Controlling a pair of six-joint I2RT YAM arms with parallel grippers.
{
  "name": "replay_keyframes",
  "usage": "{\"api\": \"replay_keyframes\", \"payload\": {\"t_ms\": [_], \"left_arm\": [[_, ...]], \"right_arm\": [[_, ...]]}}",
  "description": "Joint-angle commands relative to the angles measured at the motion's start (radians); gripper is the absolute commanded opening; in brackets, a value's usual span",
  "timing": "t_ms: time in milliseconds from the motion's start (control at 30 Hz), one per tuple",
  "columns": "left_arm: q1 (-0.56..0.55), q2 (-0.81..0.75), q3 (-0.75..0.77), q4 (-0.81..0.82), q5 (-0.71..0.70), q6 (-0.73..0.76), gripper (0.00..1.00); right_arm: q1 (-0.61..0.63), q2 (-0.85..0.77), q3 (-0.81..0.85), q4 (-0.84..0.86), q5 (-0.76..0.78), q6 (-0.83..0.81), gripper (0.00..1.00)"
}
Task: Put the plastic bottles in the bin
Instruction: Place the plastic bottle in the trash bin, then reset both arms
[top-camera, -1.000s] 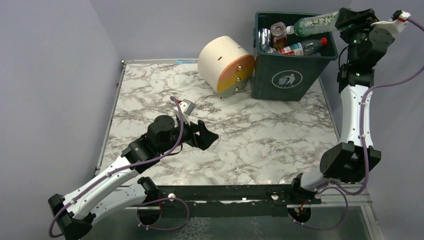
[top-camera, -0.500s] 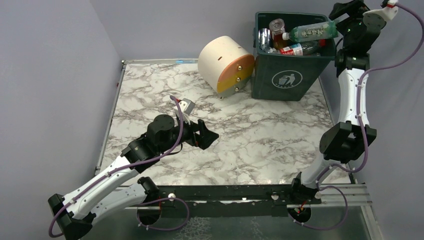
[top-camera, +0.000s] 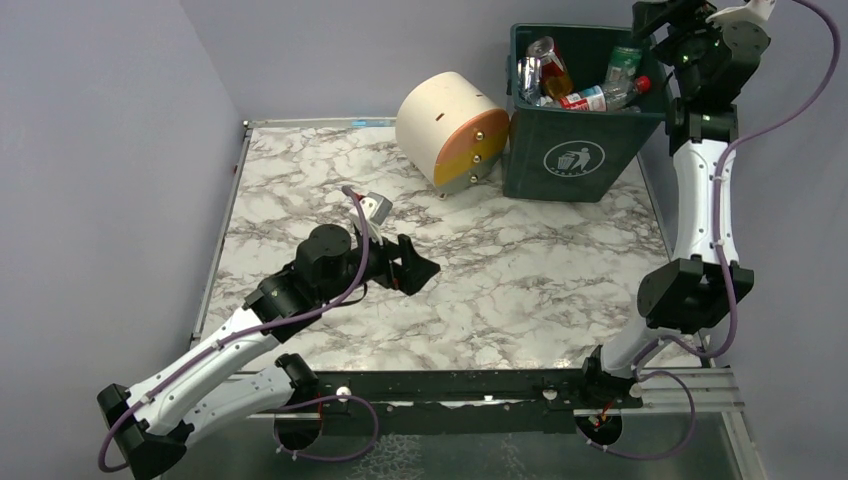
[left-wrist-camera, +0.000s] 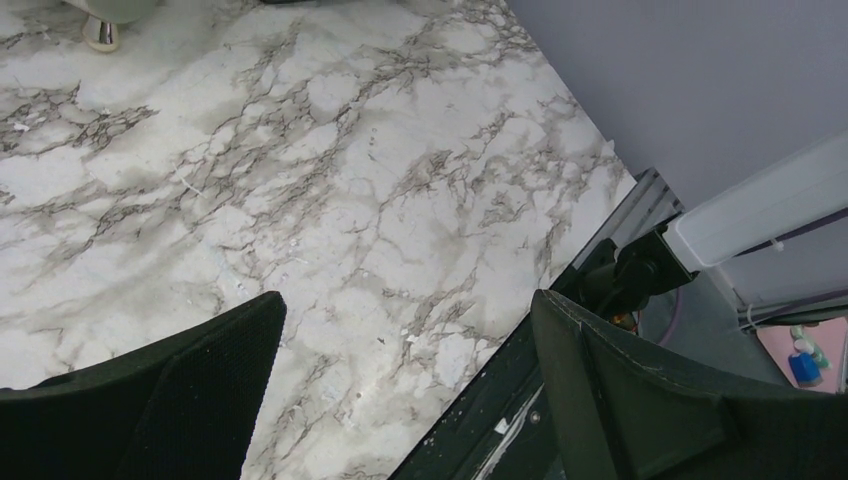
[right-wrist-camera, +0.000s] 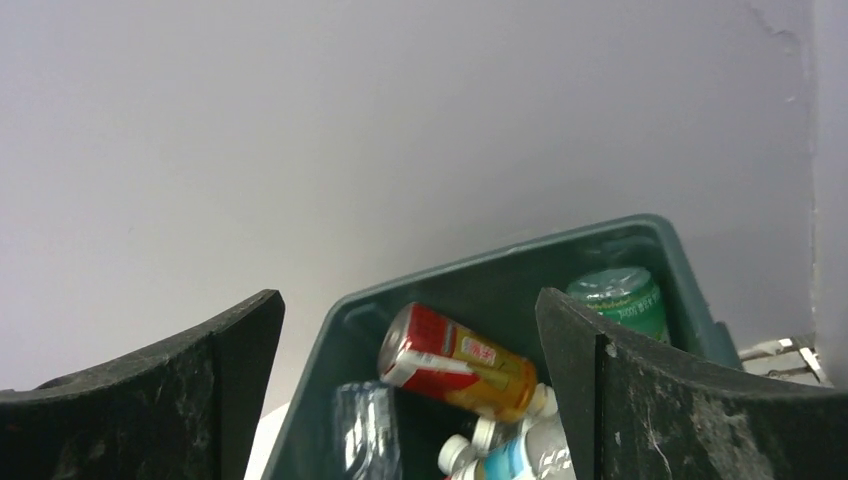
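The dark green bin (top-camera: 572, 157) stands at the back right of the table with several plastic bottles in it. A green-labelled bottle (top-camera: 625, 62) lies at its right side, a red-labelled clear one (top-camera: 590, 98) below it and an orange bottle (top-camera: 553, 62) at the back left. My right gripper (top-camera: 658, 14) hangs open above the bin's right rim, holding nothing. In the right wrist view the bin (right-wrist-camera: 480, 262), the orange bottle (right-wrist-camera: 455, 360) and the green-labelled bottle (right-wrist-camera: 615, 298) show past the open right gripper (right-wrist-camera: 407, 300). My left gripper (top-camera: 415, 268) is open and empty over bare marble, as the left wrist view also shows of the left gripper (left-wrist-camera: 405, 300).
A cream-and-orange round drawer unit (top-camera: 450, 128) lies tilted just left of the bin, touching it. The marble table (top-camera: 520, 270) ends at a black frame rail (top-camera: 450, 385) near the arm bases. Purple walls close in at the back and both sides.
My right gripper has opened and let go of the green-labelled bottle, which has dropped into the bin. The right arm has shifted a little to the left. The left arm has barely moved.
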Motion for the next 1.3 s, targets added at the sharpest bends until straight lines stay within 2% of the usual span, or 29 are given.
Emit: {"api": "replay_keyframes", "payload": {"t_ms": [0, 200, 533, 767, 833, 1067, 1100, 1267], "left_arm": [[0.000, 0.042, 0.075, 0.031, -0.034, 0.014, 0.99], [0.000, 0.124, 0.131, 0.034, -0.049, 0.037, 0.99], [0.000, 0.173, 0.107, 0.172, -0.086, 0.084, 0.99], [0.001, 0.111, 0.015, 0.327, -0.186, 0.131, 0.99], [0.000, 0.105, 0.016, 0.323, -0.235, 0.138, 0.99], [0.001, 0.119, 0.049, 0.288, -0.272, 0.191, 0.99], [0.000, 0.128, 0.016, 0.261, -0.213, 0.143, 0.99], [0.000, 0.128, 0.016, 0.261, -0.213, 0.143, 0.99]], "right_arm": [[0.008, -0.142, -0.076, -0.006, -0.154, 0.033, 1.00], [0.008, -0.330, -0.304, -0.025, -0.252, 0.041, 1.00], [0.008, -0.639, -0.660, -0.055, -0.339, 0.010, 1.00], [0.008, -0.774, -0.818, -0.114, -0.386, -0.051, 1.00], [0.009, -0.793, -0.851, -0.127, -0.391, -0.057, 0.99], [0.017, -0.792, -0.887, -0.135, -0.438, -0.040, 1.00], [0.010, -0.795, -0.880, -0.117, -0.377, -0.034, 0.99], [0.010, -0.795, -0.880, -0.117, -0.377, -0.034, 0.99]]}}
